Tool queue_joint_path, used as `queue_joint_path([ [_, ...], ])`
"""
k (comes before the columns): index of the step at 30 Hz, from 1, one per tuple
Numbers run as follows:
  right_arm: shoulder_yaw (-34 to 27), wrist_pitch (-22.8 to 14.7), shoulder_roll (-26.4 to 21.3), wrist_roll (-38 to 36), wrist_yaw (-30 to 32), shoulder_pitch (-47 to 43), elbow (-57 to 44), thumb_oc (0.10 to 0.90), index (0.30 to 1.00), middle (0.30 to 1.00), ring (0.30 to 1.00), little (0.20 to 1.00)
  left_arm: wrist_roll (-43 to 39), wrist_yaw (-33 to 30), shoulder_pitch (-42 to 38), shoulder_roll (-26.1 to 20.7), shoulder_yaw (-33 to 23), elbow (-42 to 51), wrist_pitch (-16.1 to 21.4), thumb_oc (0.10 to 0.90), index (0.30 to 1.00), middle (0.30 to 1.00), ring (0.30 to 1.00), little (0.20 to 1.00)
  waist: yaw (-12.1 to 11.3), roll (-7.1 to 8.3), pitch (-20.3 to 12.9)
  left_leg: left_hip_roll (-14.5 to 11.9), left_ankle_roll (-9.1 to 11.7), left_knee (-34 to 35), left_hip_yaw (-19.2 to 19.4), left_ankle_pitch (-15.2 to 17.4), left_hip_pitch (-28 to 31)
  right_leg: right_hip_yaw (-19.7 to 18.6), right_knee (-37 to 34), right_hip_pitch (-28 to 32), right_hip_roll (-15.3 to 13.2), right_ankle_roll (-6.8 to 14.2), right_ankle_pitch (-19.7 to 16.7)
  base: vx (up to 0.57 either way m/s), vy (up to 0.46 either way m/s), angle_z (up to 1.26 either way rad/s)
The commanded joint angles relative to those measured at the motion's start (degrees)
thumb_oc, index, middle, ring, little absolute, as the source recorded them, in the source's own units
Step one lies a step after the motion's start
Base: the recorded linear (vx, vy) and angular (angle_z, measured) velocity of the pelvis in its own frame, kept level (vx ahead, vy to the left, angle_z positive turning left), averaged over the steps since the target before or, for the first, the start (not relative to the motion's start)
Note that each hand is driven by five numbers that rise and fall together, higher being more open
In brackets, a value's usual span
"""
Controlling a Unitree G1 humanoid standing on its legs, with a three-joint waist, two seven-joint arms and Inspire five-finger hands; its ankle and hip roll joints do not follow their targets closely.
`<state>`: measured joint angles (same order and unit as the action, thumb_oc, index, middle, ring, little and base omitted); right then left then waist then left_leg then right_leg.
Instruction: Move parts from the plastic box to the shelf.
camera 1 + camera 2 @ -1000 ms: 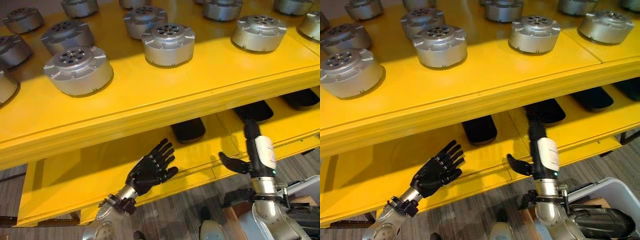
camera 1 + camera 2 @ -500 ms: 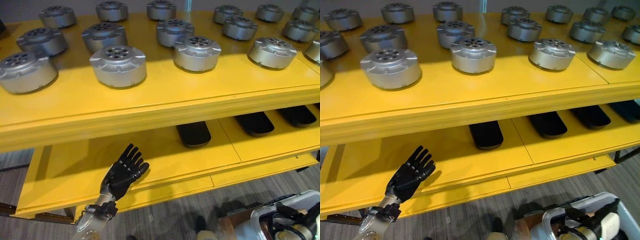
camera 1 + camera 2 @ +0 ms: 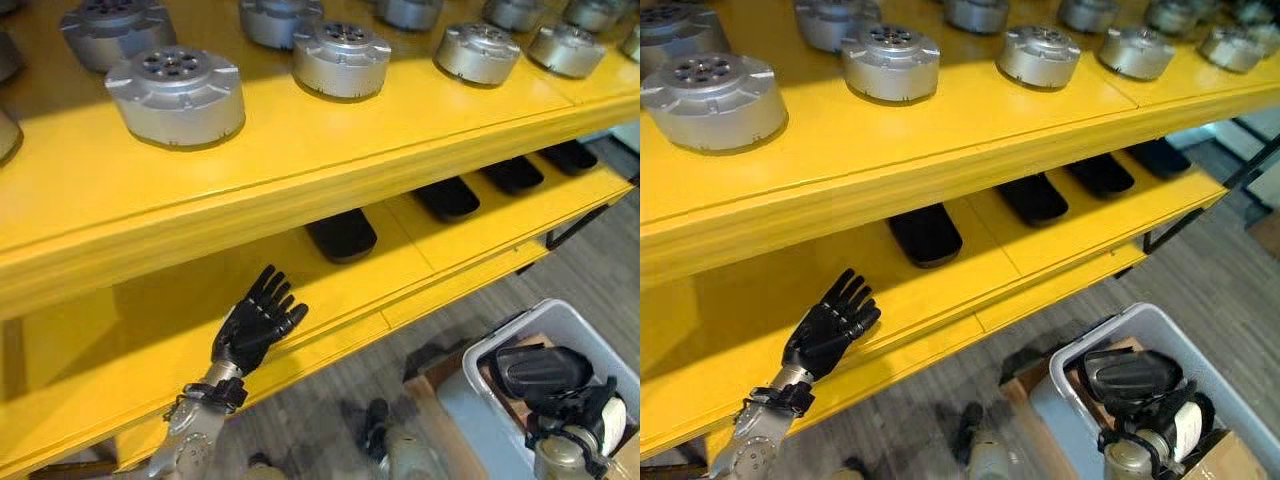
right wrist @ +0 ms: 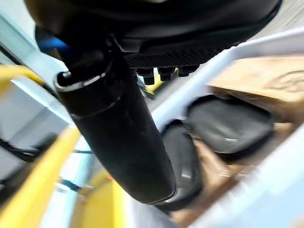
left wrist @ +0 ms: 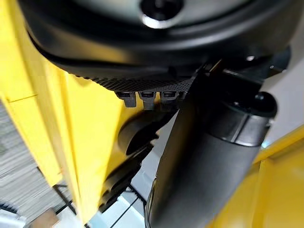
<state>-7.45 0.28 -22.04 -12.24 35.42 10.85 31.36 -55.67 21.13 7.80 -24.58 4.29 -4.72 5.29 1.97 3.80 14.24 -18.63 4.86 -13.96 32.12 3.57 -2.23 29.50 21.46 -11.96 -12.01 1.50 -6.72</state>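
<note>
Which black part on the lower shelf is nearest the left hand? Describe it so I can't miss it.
Start at the yellow shelf and drop to its lower level. Of the row of black parts there, it is the leftmost black part, closest to the left hand.

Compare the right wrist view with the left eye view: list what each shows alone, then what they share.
Right wrist view alone: cardboard inside the plastic box, seen close. Left eye view alone: the open left hand before the lower shelf, silver round parts on the upper shelf. Shared: the box, the dark parts in it, yellow shelving.

Grey wood-grain floor (image 3: 590,270) lies under the scene.
</note>
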Motion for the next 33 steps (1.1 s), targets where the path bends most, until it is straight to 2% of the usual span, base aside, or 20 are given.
queue_joint_path([
  [1,-2.0,-5.5,-7.2,0.1,-2.3,-6.3,-2.1,0.900,1.000,1.000,1.000,1.000,-2.9,3.4,-3.7,-1.6,-0.7,9.9,5.3,0.900,1.000,1.000,1.000,1.000,-1.0,0.31,-3.3,7.6,-6.0,9.4,2.4,-0.8,1.7,-4.9,2.6,10.3,-6.4,7.9,9.0,-0.30,-0.336,-1.50],
  [4,-0.8,-4.6,-7.4,0.3,-2.4,-7.9,-2.4,0.900,1.000,1.000,1.000,1.000,-3.4,1.5,-3.9,-2.2,-0.7,10.2,5.2,0.900,1.000,1.000,1.000,1.000,-1.3,1.00,-3.5,5.7,-5.6,6.9,3.5,-0.6,-0.2,-4.8,0.6,12.4,-4.2,6.9,12.5,-0.16,-0.349,-0.77],
  [5,-0.4,-4.5,-7.3,0.3,-2.5,-8.1,-2.7,0.900,1.000,1.000,1.000,1.000,-3.4,0.8,-3.6,-2.1,-0.9,9.8,5.5,0.900,1.000,1.000,1.000,1.000,-1.5,1.80,-3.6,3.8,-4.4,5.1,3.8,-1.4,-1.8,-4.0,-3.5,15.1,-2.2,6.7,14.6,-0.11,-0.444,-0.45],
  [6,-0.1,-4.6,-7.4,1.5,-3.1,-7.9,-3.5,0.900,1.000,1.000,1.000,1.000,-3.8,-0.1,-3.1,-1.9,-1.2,9.6,6.3,0.900,1.000,1.000,1.000,1.000,-1.5,2.61,-3.5,1.6,-3.0,3.4,4.0,-2.5,-3.3,-3.6,-7.7,17.5,-0.6,6.8,14.9,-0.12,-0.457,-0.46],
  [7,0.0,-4.7,-7.5,1.9,-3.4,-7.8,-3.9,0.900,1.000,1.000,1.000,1.000,-3.9,-0.1,-2.8,-1.7,-1.3,9.5,6.4,0.900,1.000,1.000,1.000,1.000,-1.5,2.81,-3.4,0.8,-2.5,3.0,4.0,-2.9,-3.7,-3.6,-9.0,18.2,-0.1,6.9,14.7,-0.12,-0.378,-0.97],
  [9,-1.1,-4.5,-9.4,4.4,-4.5,-6.8,-5.6,0.900,1.000,1.000,1.000,1.000,-6.8,-0.9,-2.2,-0.1,-1.8,9.1,6.1,0.900,1.000,1.000,1.000,1.000,-1.0,2.74,-3.0,-2.0,0.3,3.5,3.5,-5.8,-3.9,-4.1,-13.6,19.7,0.9,6.8,13.1,-0.13,-0.351,-0.93],
  [11,-2.0,-4.1,-11.0,5.1,-5.1,-6.7,-6.4,0.900,1.000,1.000,1.000,1.000,-6.7,-1.0,-2.1,1.5,-1.7,8.8,5.7,0.900,1.000,1.000,1.000,1.000,-0.3,2.54,-2.8,-3.0,1.6,5.0,3.7,-7.3,-2.9,-4.1,-15.9,19.8,1.5,6.6,11.8,-0.10,-0.214,-0.47],
  [14,-2.4,-3.4,-12.1,5.0,-5.2,-7.3,-6.9,0.900,1.000,1.000,1.000,1.000,-6.2,-1.0,-1.7,3.0,-1.4,9.1,4.1,0.900,1.000,1.000,1.000,1.000,0.3,1.83,-2.7,-2.9,2.7,7.3,3.8,-8.8,-1.1,-4.2,-17.3,19.0,1.4,6.7,10.3,-0.06,-0.028,-0.63],
  [21,-3.5,-1.4,-11.5,6.3,-3.0,-7.1,-8.9,0.900,1.000,1.000,1.000,1.000,-6.7,-0.8,-2.0,3.7,-0.5,8.3,1.6,0.900,1.000,1.000,1.000,1.000,2.7,0.40,-3.3,-1.0,2.3,9.6,5.0,-8.2,1.9,-5.6,-18.3,17.0,0.4,7.2,8.5,-0.02,0.043,-0.25],
  [24,-3.3,-1.7,-10.9,6.9,-3.6,-6.8,-9.4,0.900,1.000,1.000,1.000,1.000,-7.5,-1.3,-2.7,3.7,0.5,8.6,-0.7,0.900,1.000,1.000,1.000,1.000,3.5,0.04,-3.5,-0.1,1.8,9.6,5.4,-7.5,2.6,-6.2,-18.3,16.2,0.0,7.4,7.9,-0.01,0.038,-0.06],
  [33,-0.9,-4.6,-10.7,11.5,-5.4,-5.8,-14.7,0.900,1.000,1.000,1.000,1.000,-7.4,-2.5,-3.9,3.3,2.0,9.5,-1.6,0.900,1.000,1.000,1.000,1.000,5.7,-0.62,-4.0,1.8,0.6,10.1,5.7,-5.9,4.2,-7.7,-17.9,14.5,-0.3,7.6,7.4,-0.01,-0.020,-0.07],
])
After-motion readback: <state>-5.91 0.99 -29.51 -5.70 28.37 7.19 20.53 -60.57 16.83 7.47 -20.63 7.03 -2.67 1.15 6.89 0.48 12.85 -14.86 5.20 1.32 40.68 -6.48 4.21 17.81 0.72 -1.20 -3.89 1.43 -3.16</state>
